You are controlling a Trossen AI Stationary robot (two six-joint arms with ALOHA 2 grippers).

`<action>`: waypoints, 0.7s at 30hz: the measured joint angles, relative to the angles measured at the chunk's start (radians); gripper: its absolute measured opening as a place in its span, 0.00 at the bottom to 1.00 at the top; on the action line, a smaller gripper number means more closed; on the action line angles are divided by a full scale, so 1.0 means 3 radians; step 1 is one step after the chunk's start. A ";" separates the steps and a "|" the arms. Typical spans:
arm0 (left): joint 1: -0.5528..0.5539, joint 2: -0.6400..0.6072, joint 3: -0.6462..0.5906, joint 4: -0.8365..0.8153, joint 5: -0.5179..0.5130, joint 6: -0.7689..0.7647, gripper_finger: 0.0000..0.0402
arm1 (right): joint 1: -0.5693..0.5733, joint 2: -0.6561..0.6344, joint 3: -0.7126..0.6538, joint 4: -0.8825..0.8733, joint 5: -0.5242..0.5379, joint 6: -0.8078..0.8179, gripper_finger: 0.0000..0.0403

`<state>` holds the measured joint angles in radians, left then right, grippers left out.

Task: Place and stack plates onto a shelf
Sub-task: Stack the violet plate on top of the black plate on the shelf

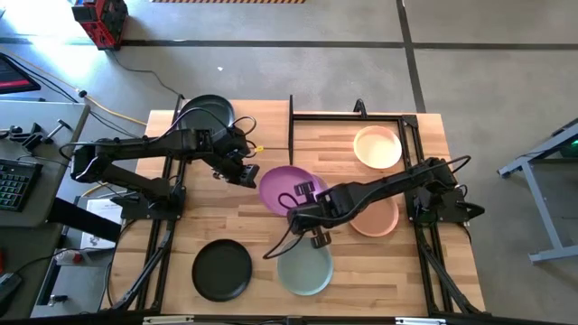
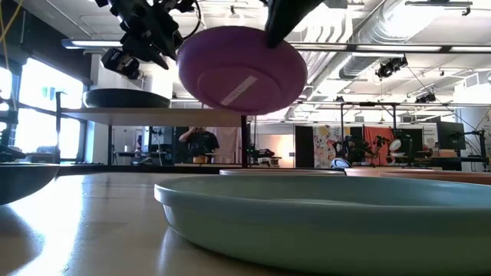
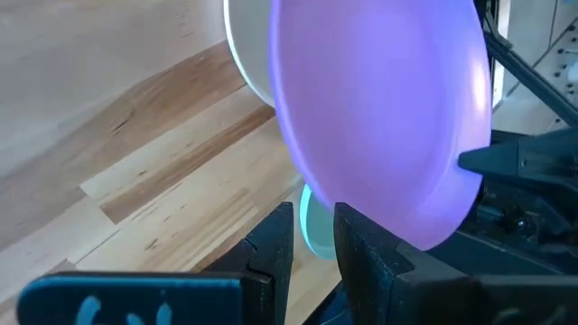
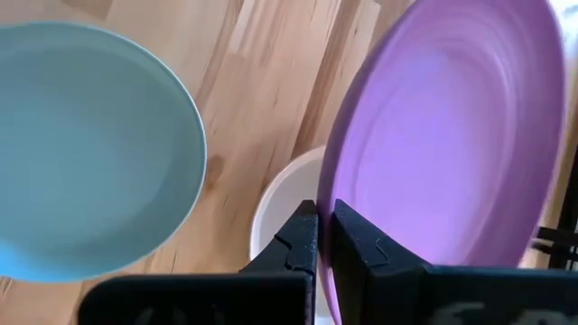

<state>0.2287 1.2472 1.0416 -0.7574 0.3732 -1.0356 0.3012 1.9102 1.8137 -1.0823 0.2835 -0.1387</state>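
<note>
The purple plate hangs in the air over the middle of the table, steeply tilted, with my right gripper shut on its rim. My left gripper stands at the plate's left rim, its fingers a narrow gap apart with nothing between them. I cannot tell whether it touches the plate. A black plate rests on the pale shelf at the far left. A pale plate lies on the table under the purple one. My right gripper pinches the purple plate's rim between its two fingers. The fingers come from above, slanting down onto the rim's right part. The plate is lifted clear of the table and hangs tilted below the fingers, its underside toward the near edge.
A sage green plate and a black plate lie near the front edge. A cream plate lies at the far right, and a terracotta plate lies under the right arm. Black upright bars carry the shelf.
</note>
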 joint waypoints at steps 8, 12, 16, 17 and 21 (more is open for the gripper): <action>0.0000 0.0000 0.0000 0.0010 -0.0043 -0.0145 0.18 | 0.0000 0.0000 0.0017 0.0010 -0.0007 -0.0088 0.00; 0.0000 0.0000 0.0000 0.0024 -0.0091 -0.0257 0.18 | 0.0000 0.0000 0.0017 0.0033 0.0016 -0.0136 0.00; 0.0000 0.0000 0.0000 0.0024 -0.0133 -0.0356 0.18 | -0.0001 0.0000 0.0017 0.0115 0.0020 -0.0221 0.00; 0.0000 0.0000 0.0000 0.0024 -0.0143 -0.0362 0.18 | 0.0000 0.0000 0.0017 0.0133 0.0047 -0.0240 0.00; 0.0000 0.0000 0.0000 0.0019 -0.0151 -0.0360 0.18 | 0.0000 0.0000 0.0017 0.0159 0.0143 -0.0318 0.00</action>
<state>0.2287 1.2472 1.0416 -0.7517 0.3279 -1.1435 0.3012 1.9102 1.8187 -1.0346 0.3264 -0.2341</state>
